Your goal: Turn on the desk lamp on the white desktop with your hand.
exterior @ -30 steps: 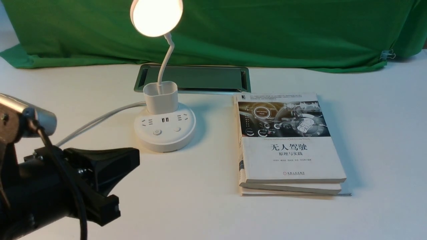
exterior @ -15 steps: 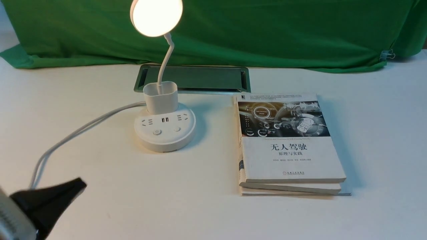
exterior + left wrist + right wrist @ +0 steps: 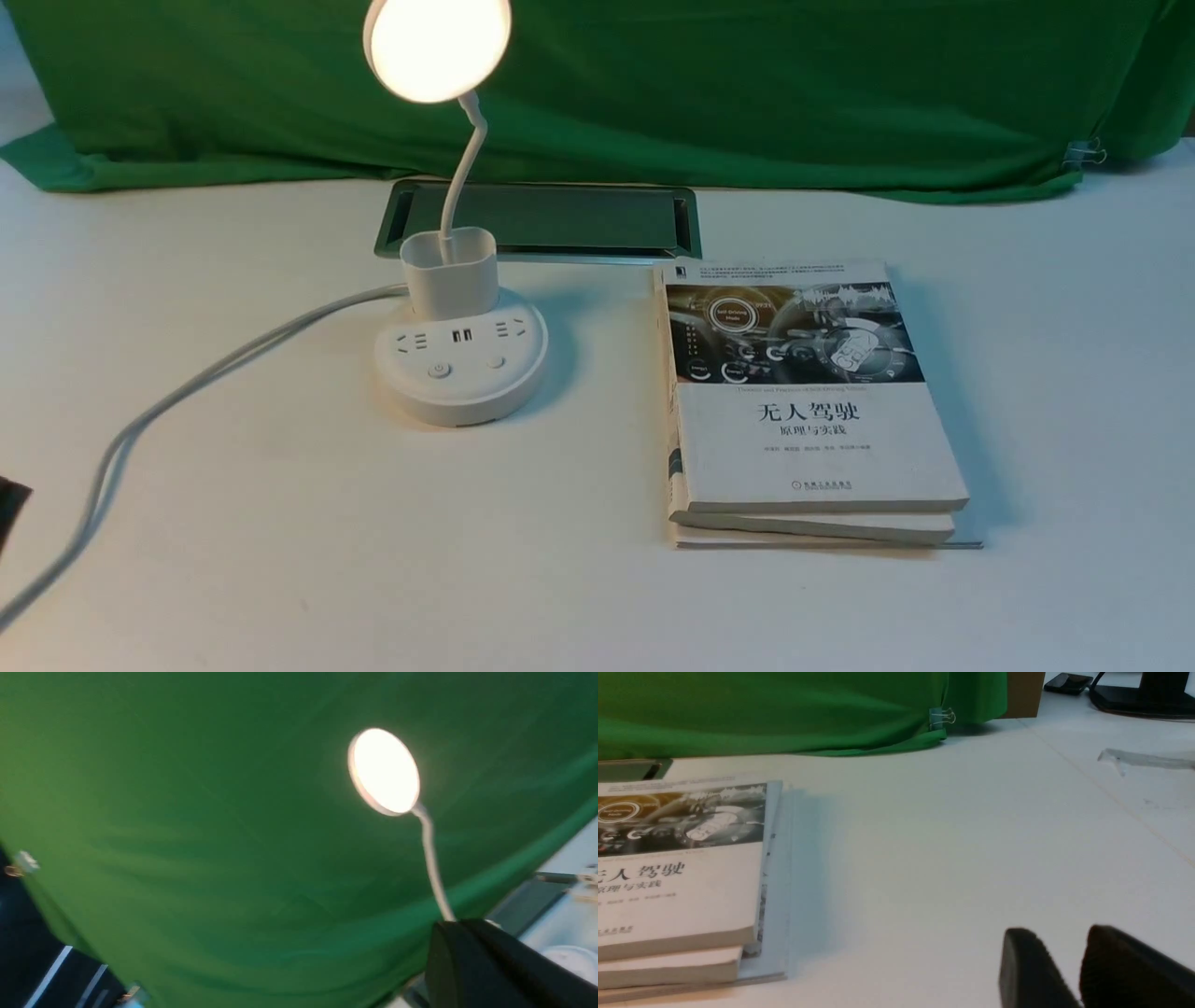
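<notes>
Lamp (image 3: 454, 373): lit, upright on the desk (image 3: 597, 597), left of centre and just on the near side of the hatch (image 3: 579, 219). Glowing white across the face of the round head (image 3: 439, 47), cut off by the front view's upper edge but whole in the left wrist view. Held up on a thin, bent neck (image 3: 462, 173) rising out of the cup (image 3: 453, 285) at the back of the round base. On top of the base, sockets, USB ports and two buttons (image 3: 440, 371), with nothing touching them. From behind the base, a grey cable (image 3: 187, 387) curving out to the left and toward the near side.

Left claw (image 3: 460, 926): fingers together, slightly blurred, nothing seen in hold. In the front view, only a dark tip at the left edge, well apart from the lamp.

To the right of the lamp, well apart from it, a stack of books (image 3: 812, 448), lying flat with edges uneven. Behind, green cloth (image 3: 747, 93), draped down to the desk, with a clip (image 3: 1083, 154) at its right end. Farther right, a black stand (image 3: 1148, 700).

Right claw (image 3: 1059, 938): partly open, a narrow gap between fingers, nothing in hold.
</notes>
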### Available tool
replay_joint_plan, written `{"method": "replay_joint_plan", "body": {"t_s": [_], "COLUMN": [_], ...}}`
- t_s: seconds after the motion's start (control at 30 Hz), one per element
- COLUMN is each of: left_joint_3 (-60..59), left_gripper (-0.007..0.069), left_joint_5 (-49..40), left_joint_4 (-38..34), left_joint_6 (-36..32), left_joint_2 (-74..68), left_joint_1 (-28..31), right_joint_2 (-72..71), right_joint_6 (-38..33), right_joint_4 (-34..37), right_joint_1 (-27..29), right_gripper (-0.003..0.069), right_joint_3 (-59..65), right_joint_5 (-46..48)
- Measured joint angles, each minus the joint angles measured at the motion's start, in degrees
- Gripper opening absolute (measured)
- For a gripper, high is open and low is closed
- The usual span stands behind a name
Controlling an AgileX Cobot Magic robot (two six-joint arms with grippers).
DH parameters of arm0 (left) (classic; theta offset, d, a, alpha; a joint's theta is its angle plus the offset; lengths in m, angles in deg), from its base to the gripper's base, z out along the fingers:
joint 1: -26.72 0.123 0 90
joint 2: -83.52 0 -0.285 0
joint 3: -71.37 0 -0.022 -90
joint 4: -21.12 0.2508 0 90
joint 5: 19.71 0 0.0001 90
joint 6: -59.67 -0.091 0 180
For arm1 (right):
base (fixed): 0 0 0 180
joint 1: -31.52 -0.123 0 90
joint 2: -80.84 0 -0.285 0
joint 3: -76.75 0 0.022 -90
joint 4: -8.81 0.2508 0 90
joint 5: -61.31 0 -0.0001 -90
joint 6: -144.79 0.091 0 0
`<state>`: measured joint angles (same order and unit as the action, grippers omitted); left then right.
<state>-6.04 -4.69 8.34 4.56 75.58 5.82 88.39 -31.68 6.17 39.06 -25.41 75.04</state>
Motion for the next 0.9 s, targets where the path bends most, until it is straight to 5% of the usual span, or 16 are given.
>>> {"method": "replay_joint_plan", "body": {"t_s": [0.1,0.17,0.2,0.3,0.53,0.63,0.9], "left_joint_3": [0.0,0.0,0.0,0.0,0.0,-0.1,-0.1], "left_gripper": [0.0002,0.0002,0.0002,0.0003,0.0015,0.0019,0.0020], "left_joint_5": [1.0,1.0,1.0,-3.3,-22.5,-29.2,-30.4], "left_joint_4": [2.6,3.6,3.6,5.1,6.8,7.0,7.2], "left_joint_6": [1.6,12.7,12.7,31.8,49.1,52.8,53.8], "left_joint_2": [0.0,0.0,0.0,0.1,0.3,0.3,0.3], "left_joint_1": [2.4,6.2,6.5,12.2,15.3,15.4,15.4], "right_joint_2": [0.0,0.0,0.0,0.0,0.0,0.0,0.0], "right_joint_6": [0.0,0.0,0.0,0.0,0.0,0.0,0.0], "right_joint_4": [0.0,0.0,0.0,0.0,0.0,0.0,0.0], "right_joint_1": [0.0,0.0,0.0,0.0,0.0,0.0,0.0], "right_gripper": [0.0241,0.0241,0.0241,0.0241,0.0241,0.0241,0.0241], "right_joint_3": [0.0,0.0,0.0,0.0,0.0,0.0,0.0], "right_joint_5": [0.0,0.0,0.0,0.0,0.0,0.0,0.0]}}
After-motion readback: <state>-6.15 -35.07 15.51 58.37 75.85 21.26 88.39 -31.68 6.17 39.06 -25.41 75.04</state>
